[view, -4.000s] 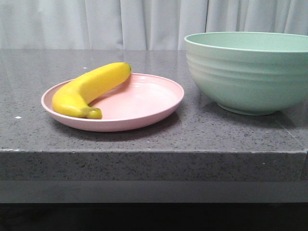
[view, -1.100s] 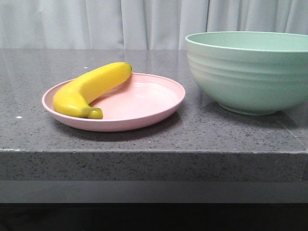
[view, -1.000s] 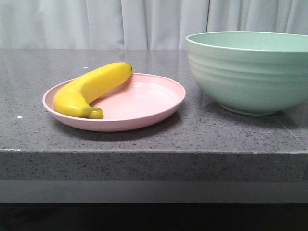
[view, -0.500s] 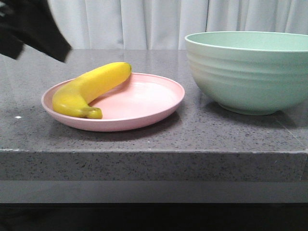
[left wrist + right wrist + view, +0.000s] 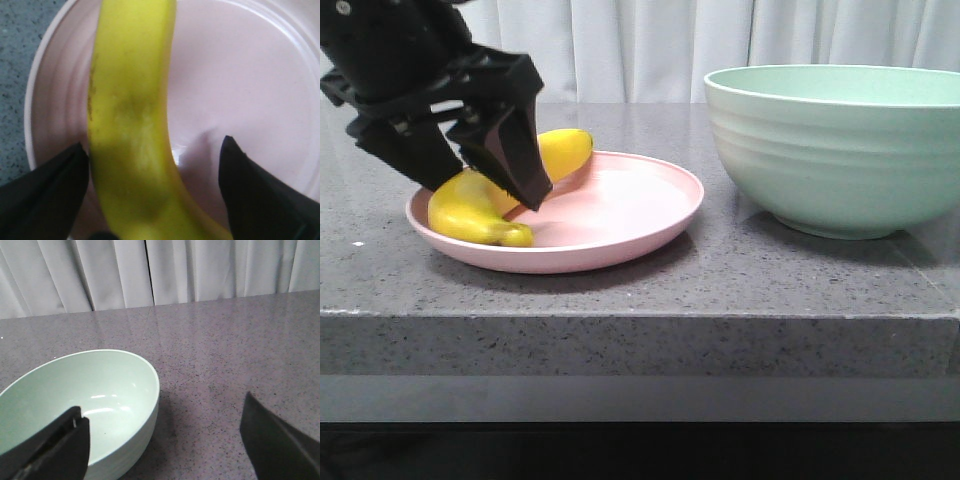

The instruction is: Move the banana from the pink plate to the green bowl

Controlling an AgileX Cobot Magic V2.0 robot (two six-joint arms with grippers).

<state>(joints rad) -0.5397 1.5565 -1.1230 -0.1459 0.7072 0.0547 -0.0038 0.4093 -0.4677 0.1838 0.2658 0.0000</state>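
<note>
Two fingers of our left gripper (image 5: 480, 185) straddle the banana (image 5: 470, 210), jaws spread wide and holding nothing yet. In the left wrist view one finger (image 5: 47, 192) sits just beside the banana's outer side, while the other stands well off it over bare plate. The banana lies along the left part of the pink plate (image 5: 630, 235), its near tip toward us and its far tip at the far rim. To do this step well, we judge we should shift slightly so the banana is centred between the fingers, then close gently on its thick middle so the curved skin does not roll or slip. Further right, the bowl (image 5: 840, 150) stands near the plate, empty as the right wrist view shows it. Our right gripper (image 5: 160, 440) is held open back from it, grasping nothing.
</note>
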